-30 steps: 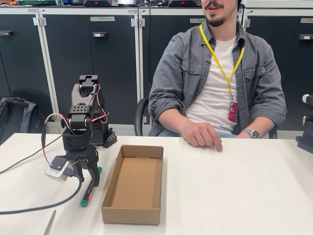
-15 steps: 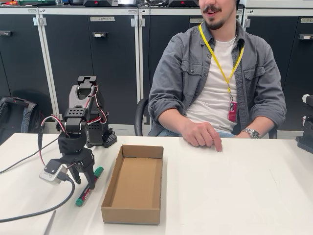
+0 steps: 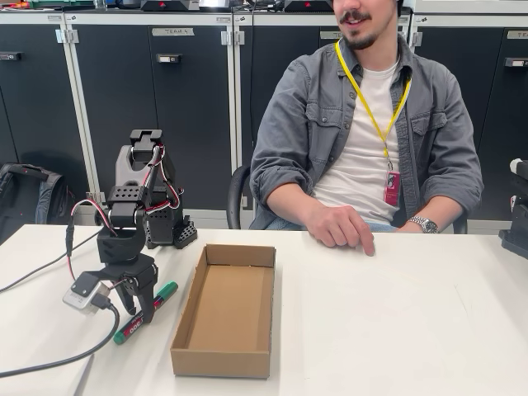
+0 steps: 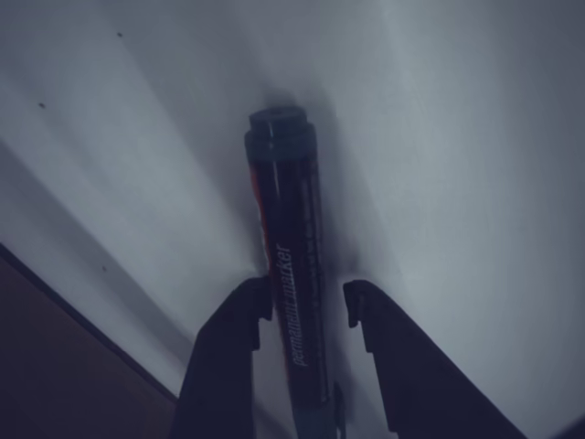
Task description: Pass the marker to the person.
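Marker (image 4: 291,274) lies between the two claw fingers in the wrist view, its barrel running up the picture with the label readable along it; one finger touches its left side while a thin gap shows on the right, so the claw is nearly pressed together on it but I cannot tell whether the pinch is firm. In the fixed view the marker (image 3: 145,312) sits low at the table's (image 3: 396,330) left, slanted, its green cap toward the cardboard box (image 3: 225,309) just beside it, with the claw (image 3: 139,309) down over its middle. A grey cable trails off from the arm to the left edge.

The step in hand looks like the grasp. To do it well, I would close fully on the middle of the barrel so neither end tips, then lift straight up before swinging, high enough to pass over the box wall. Farther back the person (image 3: 367,132) sits behind the table, one hand (image 3: 340,227) resting on its far edge, well apart from the claw; aiming the marker toward that hand seems the sensible end of the move
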You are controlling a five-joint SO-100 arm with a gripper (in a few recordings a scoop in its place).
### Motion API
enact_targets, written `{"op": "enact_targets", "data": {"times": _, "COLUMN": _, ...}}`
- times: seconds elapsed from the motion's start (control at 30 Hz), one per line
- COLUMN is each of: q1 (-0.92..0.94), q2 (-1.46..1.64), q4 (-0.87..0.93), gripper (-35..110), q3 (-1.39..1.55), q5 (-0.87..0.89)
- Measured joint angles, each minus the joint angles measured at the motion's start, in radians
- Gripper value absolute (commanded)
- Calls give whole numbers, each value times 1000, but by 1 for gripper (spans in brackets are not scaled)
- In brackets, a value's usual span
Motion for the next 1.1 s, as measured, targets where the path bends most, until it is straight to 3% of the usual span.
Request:
{"op": "enact_targets", "data": {"times": 0.2, "q1": 0, "q2": 0, "q4": -8, "gripper": -5, "q3": 0, "q5": 28}}
{"op": "enact_targets", "data": {"times": 0.53, "q1": 0, "q2": 0, "q4": -5, "gripper": -5, "q3": -2, "q5": 44}}
{"op": "enact_targets", "data": {"times": 1.1, "q1": -49, "q2": 64, "q4": 216, "gripper": -5, "q3": -44, "q5": 129}}
